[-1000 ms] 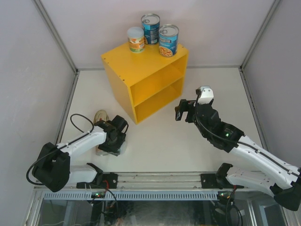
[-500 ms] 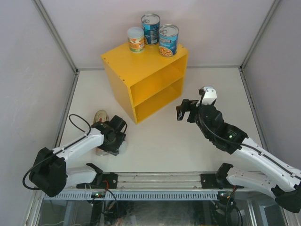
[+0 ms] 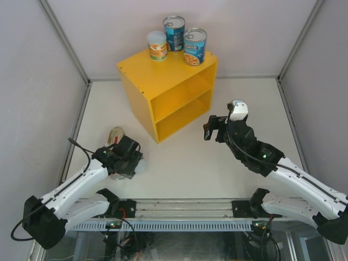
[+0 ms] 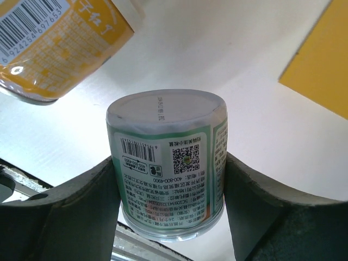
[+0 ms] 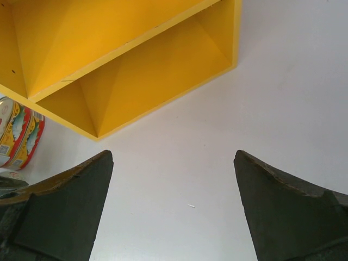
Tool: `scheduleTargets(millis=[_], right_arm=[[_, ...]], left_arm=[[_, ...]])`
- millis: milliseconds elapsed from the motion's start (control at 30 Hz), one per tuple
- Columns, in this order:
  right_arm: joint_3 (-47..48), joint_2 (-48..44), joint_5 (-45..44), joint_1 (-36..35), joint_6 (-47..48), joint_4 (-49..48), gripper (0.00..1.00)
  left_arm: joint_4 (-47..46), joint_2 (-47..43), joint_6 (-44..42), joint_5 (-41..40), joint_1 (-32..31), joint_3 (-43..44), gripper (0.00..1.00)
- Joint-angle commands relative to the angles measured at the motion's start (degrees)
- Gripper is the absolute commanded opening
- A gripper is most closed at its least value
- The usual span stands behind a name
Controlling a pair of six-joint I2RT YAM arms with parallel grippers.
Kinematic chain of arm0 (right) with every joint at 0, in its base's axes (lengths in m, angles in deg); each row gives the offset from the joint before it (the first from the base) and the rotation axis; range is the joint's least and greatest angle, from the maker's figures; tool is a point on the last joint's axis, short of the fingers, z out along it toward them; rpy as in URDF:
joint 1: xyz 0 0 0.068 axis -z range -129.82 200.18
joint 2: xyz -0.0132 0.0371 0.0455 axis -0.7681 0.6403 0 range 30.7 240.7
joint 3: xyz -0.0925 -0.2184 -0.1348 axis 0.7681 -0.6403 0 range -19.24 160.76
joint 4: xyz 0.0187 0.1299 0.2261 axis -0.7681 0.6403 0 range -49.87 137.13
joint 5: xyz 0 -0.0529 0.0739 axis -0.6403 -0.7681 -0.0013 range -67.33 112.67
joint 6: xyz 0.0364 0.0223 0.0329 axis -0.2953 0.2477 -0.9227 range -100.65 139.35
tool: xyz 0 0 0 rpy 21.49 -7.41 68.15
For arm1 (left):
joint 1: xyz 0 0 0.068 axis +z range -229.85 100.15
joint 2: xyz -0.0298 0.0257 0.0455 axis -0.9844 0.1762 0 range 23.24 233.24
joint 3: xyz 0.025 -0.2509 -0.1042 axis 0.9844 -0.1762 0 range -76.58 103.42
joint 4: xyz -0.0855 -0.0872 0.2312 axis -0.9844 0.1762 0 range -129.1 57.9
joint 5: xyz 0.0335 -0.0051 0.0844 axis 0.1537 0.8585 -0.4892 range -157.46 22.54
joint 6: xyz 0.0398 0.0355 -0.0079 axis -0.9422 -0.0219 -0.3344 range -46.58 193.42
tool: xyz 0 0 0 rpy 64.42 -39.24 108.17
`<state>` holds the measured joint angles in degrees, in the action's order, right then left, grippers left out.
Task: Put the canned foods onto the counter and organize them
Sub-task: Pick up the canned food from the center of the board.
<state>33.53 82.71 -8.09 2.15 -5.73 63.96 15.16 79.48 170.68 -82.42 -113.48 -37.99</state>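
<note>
Left wrist: left tool [image 4: 169,166] clamped on small green-labelled can [image 4: 163,114], fingers touching both sides. Orange can [image 4: 49,49] lies just beyond.
Right wrist: right tool [image 5: 173,206] wide open, empty, facing yellow shelf unit [image 5: 136,54].
Top: three cans [image 3: 174,32] on unit's top.

Bright even light, soft shadows; near fingers [image 5: 60,212] perhaps defocused.

Three cans [image 3: 174,32] upright atop yellow counter [image 3: 157,81], green-labelled can [image 4: 166,163] on its side, well apart
</note>
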Motion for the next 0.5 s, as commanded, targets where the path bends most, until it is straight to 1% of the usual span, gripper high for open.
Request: scheduleTargets(millis=[0, 200, 467], right_arm=[[3.9, 0.0, -0.1, -0.7, -0.6, 0.4, 0.92], [5.4, -0.6, -1.7, -1.6, -0.4, 0.4, 0.92], [5.3, -0.7, -2.8, -2.3, -0.4, 0.6, 0.92]], left_arm=[[0.9, -6.2, -0.4, -2.8, -0.7, 3.0, 0.0], [4.1, -11.3, -1.6, -4.4, -1.3, 5.2, 0.0], [5.0, -14.0, -2.6, -4.5, -2.3, 8.8, 0.0]])
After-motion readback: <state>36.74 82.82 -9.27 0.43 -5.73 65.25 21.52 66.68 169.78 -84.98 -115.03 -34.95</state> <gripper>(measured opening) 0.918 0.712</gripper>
